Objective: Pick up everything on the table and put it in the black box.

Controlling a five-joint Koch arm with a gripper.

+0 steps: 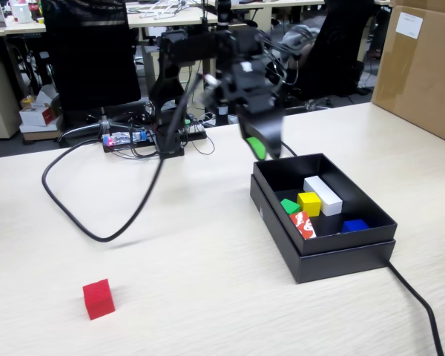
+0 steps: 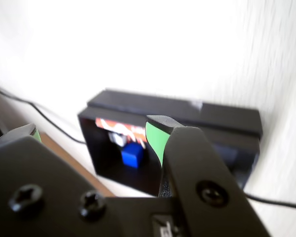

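Gripper (image 2: 96, 131) open, empty, above black box (image 1: 341, 256); green cube (image 1: 289, 206) and yellow cube (image 1: 308, 203) inside, red cube (image 1: 99, 299) on table (image 1: 208, 259).

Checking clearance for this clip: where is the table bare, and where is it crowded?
Bare table lies between the red cube and the black box, and right of the box. Crowded: inside the box, and around the arm's base and cables at the far edge.

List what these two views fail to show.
- End effector: motion-blurred in the fixed view; in the wrist view one finger shows clearly and the other is mostly hidden behind the arm's body, so its opening is unclear.
- Box: blurred in the wrist view, and that finger hides part of its inside.
- Red cube: outside the wrist view.
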